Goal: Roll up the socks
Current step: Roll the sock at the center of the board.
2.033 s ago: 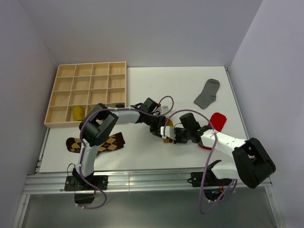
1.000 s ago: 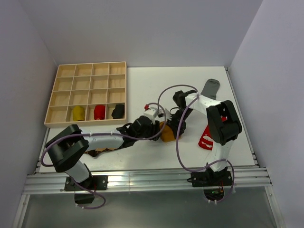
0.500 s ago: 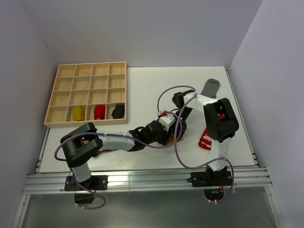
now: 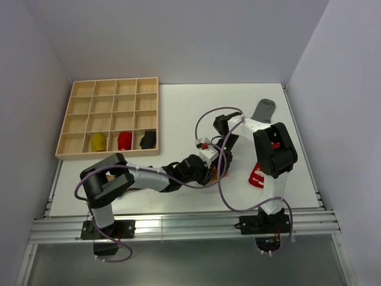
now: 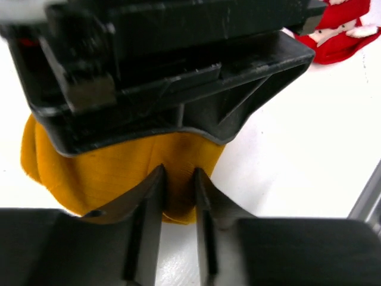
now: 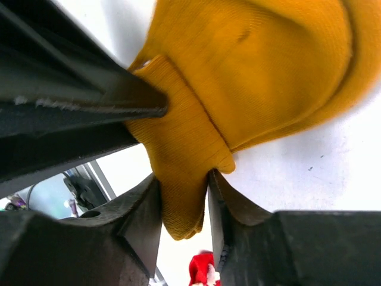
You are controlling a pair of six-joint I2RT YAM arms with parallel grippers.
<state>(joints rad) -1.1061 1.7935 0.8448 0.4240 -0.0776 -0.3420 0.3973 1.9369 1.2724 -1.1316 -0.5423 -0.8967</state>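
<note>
Left wrist, mustard sock (image 5: 101,173) — pinched by end effector (image 5: 178,176)

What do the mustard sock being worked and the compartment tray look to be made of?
The mustard sock looks like matte knit fabric, possibly a cotton blend: fine ribbed stitches show and it folds softly. The tray looks like pale unfinished wood, perhaps plywood: light even tone, thin straight dividers, no gloss.

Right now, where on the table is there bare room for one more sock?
The widest bare patch of table lies at the far side, between the wooden tray and the grey sock. A narrower strip follows the near edge. The middle is crowded: left gripper and right gripper both pinch the yellow sock, beside the red sock.
</note>
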